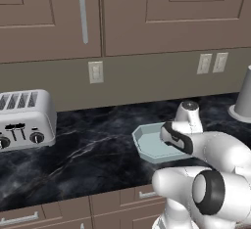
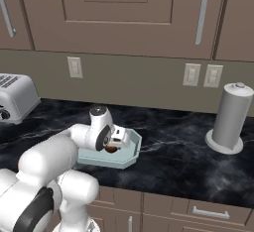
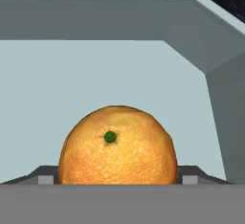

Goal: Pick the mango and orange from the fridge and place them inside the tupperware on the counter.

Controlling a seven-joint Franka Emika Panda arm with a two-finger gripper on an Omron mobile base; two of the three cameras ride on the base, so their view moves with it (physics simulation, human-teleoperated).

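the orange (image 3: 117,146) sits nearest the hand camera, green stem scar facing it, wedged between the two dark fingertips (image 3: 45,176) of the gripper (image 2: 113,145), which is closed on its sides. it hangs low inside the tupperware (image 1: 147,147), the pale floor and an angled corner wall behind it; whether it touches the floor i cannot tell. the tub rests on the black marble tabletop (image 1: 88,159), between a silver toaster (image 1: 24,119) and a paper towel roll (image 2: 232,117). the fruit looks firm, light and dimple-skinned, so likely to roll; a hold across its widest girth seems safest. no mango shows in the tub.
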